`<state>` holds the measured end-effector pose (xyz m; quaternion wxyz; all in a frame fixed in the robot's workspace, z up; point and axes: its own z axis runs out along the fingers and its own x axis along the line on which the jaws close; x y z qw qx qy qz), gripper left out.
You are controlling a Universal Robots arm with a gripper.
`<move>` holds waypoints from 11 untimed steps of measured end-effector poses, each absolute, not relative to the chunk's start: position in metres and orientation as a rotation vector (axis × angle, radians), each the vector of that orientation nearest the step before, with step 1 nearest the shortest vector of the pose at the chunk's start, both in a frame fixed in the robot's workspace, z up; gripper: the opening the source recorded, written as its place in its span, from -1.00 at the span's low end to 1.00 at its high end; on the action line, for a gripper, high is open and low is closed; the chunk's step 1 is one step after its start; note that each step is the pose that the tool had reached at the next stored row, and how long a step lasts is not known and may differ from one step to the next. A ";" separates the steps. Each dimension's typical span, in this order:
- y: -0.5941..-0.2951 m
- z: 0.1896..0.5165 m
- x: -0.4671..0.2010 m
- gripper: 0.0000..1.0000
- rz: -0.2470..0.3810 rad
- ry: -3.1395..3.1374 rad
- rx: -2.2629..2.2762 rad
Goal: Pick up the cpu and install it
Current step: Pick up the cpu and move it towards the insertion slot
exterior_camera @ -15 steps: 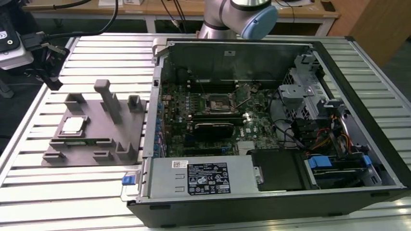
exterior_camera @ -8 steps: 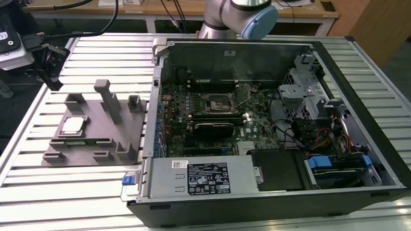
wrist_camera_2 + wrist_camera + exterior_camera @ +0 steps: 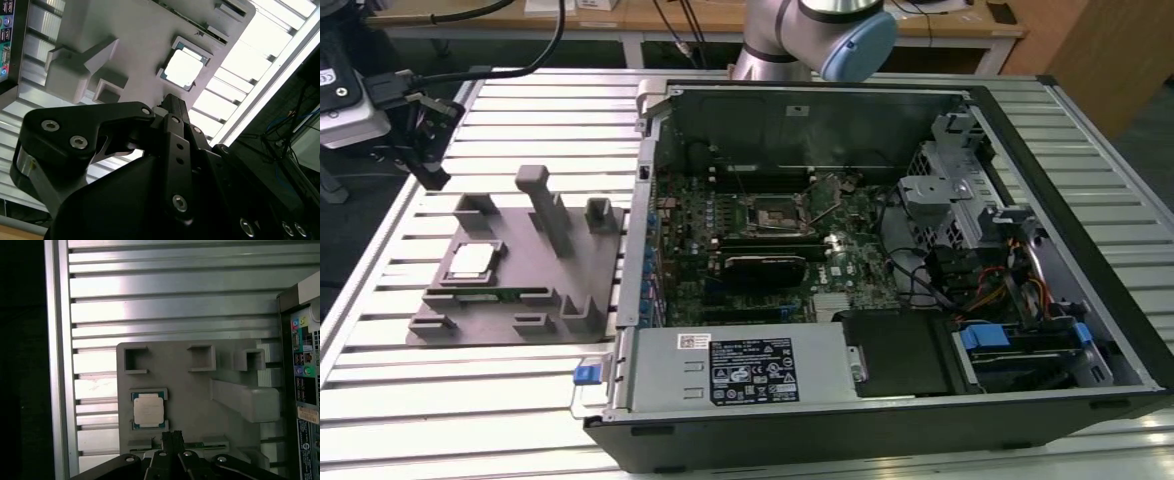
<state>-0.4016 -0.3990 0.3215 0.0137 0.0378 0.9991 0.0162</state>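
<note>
While the cpu (image 3: 148,409) sits in the grey tray (image 3: 187,390), the gripper (image 3: 172,435) hovers nearby, pressed together.

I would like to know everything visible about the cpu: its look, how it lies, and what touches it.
The cpu is a small flat square chip with a pale silvery metal lid and a thin darker rim. It lies flat, lid up, in a shallow seat of the grey tray, on the tray's side away from the computer case. Only the tray touches it; the gripper hangs apart from it, fingers shut.
</note>
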 end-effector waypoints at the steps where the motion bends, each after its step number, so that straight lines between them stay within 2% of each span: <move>1: -0.399 0.321 -0.402 -0.79 0.051 3.111 0.118; 11: -0.399 0.318 -0.403 -0.79 0.045 3.111 0.118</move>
